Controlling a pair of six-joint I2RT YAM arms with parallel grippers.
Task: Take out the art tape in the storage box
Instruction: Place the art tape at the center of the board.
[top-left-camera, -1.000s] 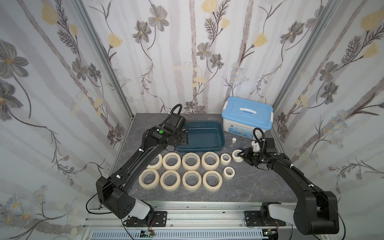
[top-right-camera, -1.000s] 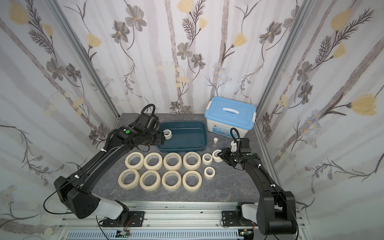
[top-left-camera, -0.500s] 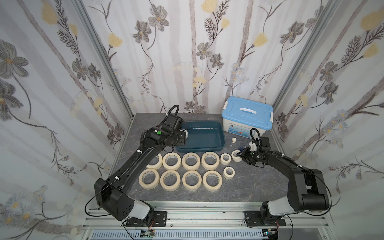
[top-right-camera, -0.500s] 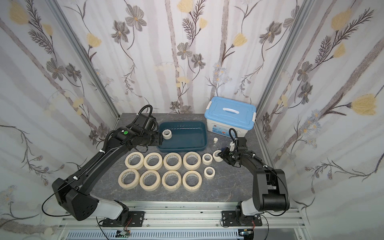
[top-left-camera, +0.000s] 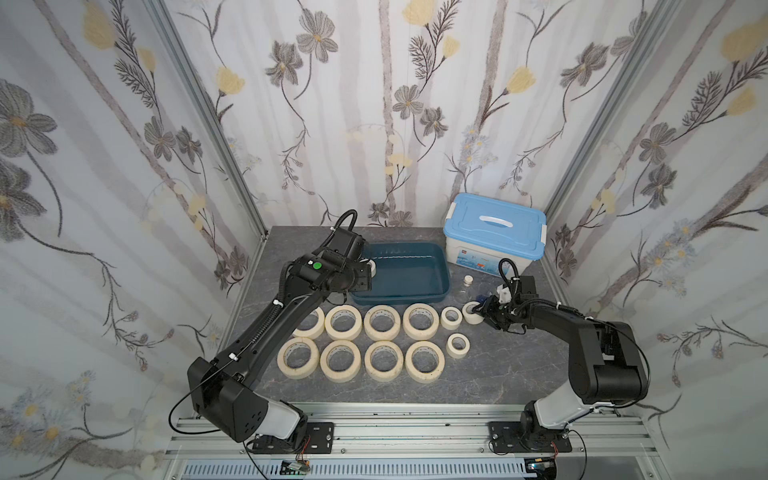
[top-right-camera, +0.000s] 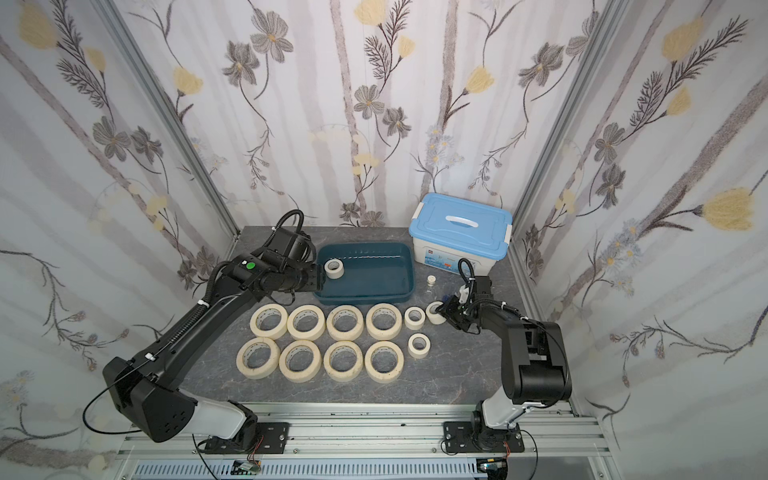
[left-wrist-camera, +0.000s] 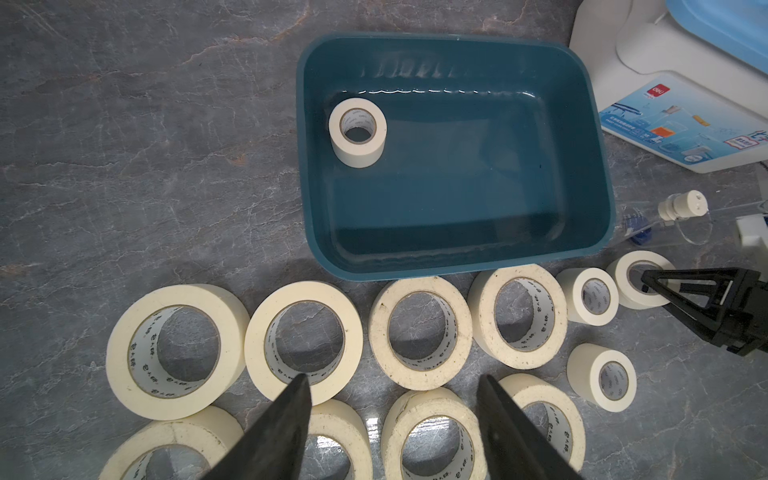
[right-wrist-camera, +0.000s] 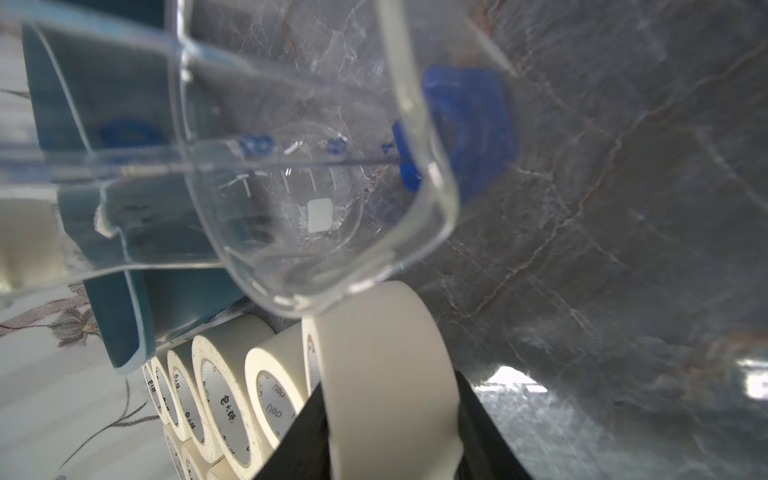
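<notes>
The dark teal storage box (top-left-camera: 399, 297) (left-wrist-camera: 457, 270) holds one small cream art tape roll (top-right-camera: 333, 268) (left-wrist-camera: 358, 132) at its left end. Several large rolls (top-left-camera: 382, 324) lie in two rows on the table in front of it, with small rolls (top-left-camera: 451, 318) at the right. My left gripper (left-wrist-camera: 392, 415) (top-right-camera: 313, 279) hangs open by the box's left rim, holding nothing. My right gripper (right-wrist-camera: 386, 436) is shut on a small roll (top-left-camera: 471, 312) (right-wrist-camera: 386, 374) low over the table at the right end of the row.
A white tub with a light-blue lid (top-left-camera: 494, 232) stands at the back right. A tiny white cap (top-left-camera: 468, 280) and a clear plastic piece with blue marks (right-wrist-camera: 311, 166) lie between the box and my right gripper.
My left gripper has drawn back a little to the left, so the roll in the box shows fully. My right arm has swung its elbow forward and inward while its gripper stays at the small roll.
</notes>
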